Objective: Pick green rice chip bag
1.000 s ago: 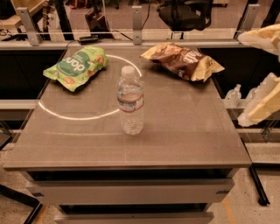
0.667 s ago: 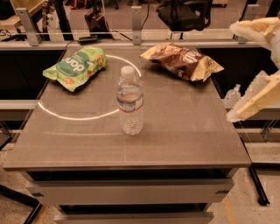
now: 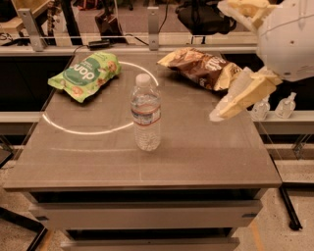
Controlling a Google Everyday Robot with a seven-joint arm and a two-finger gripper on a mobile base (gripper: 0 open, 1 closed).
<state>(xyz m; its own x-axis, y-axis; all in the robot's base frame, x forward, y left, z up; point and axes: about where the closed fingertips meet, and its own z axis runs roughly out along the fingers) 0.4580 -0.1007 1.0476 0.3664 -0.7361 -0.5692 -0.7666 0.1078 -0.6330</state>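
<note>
The green rice chip bag (image 3: 86,74) lies flat at the back left of the grey table (image 3: 196,157), light green with a darker green oval and white lettering. My gripper (image 3: 218,61) hangs above the table's right side, far to the right of the bag, with the brown bag below and behind it. Its two cream fingers are spread wide apart, one at the top of the view (image 3: 245,10) and one lower (image 3: 240,95). It is open and holds nothing.
A clear water bottle (image 3: 145,112) stands upright mid-table between the gripper and the green bag. A brown-and-gold crinkled chip bag (image 3: 201,68) lies at the back right. Small bottles (image 3: 284,105) stand on a ledge to the right. A rail runs behind the table.
My gripper has moved left and forward, from the right edge of the view to above the table's right side. The bags and bottle have not moved.
</note>
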